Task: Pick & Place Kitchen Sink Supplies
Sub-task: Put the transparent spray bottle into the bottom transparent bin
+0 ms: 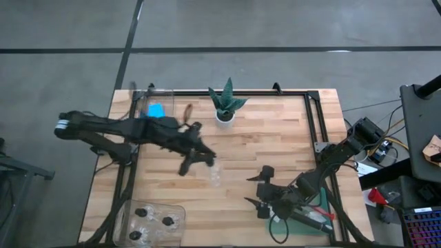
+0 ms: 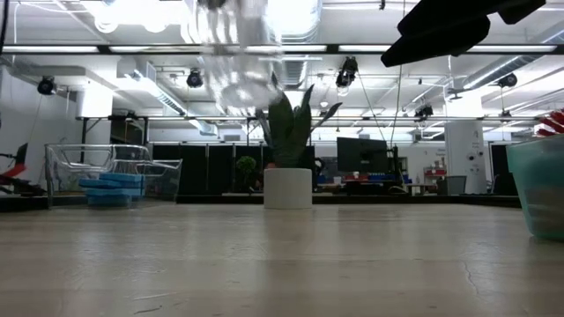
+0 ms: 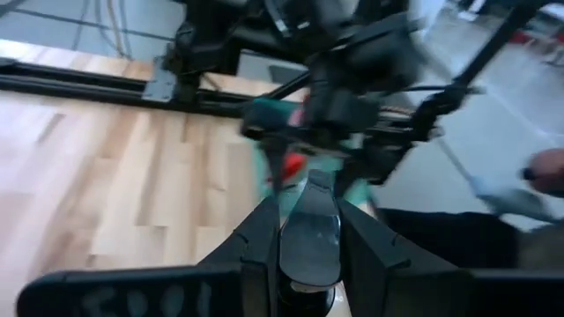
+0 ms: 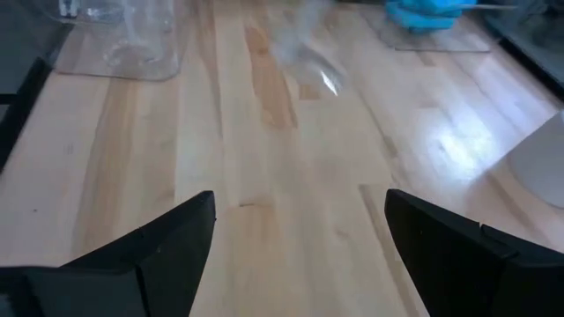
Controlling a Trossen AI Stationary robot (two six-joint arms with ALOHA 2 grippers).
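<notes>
My left fingers (image 1: 209, 165) are clamped on a bottle (image 1: 216, 174), carrying it mid-counter (image 1: 275, 138). It's slick, so a fast swing could fling it. Right fingers (image 1: 260, 189) hang wide open, empty, near the tray (image 1: 310, 219).

Bare wood lies open across the table (image 1: 275, 138) middle under my left arm, with the potted plant (image 1: 225, 103) at the far edge and my right arm over the green mat at the near right.
</notes>
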